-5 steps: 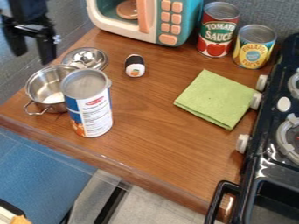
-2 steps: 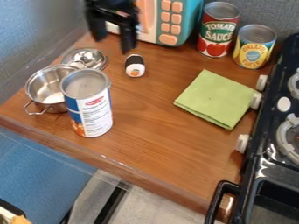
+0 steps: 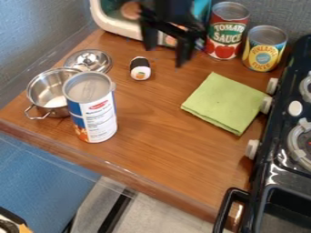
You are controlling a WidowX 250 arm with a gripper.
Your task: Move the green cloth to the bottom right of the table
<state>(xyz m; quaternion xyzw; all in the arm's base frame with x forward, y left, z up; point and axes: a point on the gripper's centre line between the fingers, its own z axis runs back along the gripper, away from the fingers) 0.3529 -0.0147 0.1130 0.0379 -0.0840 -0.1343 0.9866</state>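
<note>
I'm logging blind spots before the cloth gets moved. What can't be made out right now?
- Camera view: part of the microwave's front, behind the gripper; its top, cut off by the upper edge.
- Camera view: the near right side of the pot, behind the blue-and-white can.
- Camera view: that can's fine print, too small.
- Camera view: the cloth's underside, face down on the table.
- Camera view: the stove's far side, cut off by the right edge.

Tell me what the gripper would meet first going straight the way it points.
The gripper points down, so probably the wooden tabletop, between the black-and-white toy and the green cloth, though depth is unclear.
</note>
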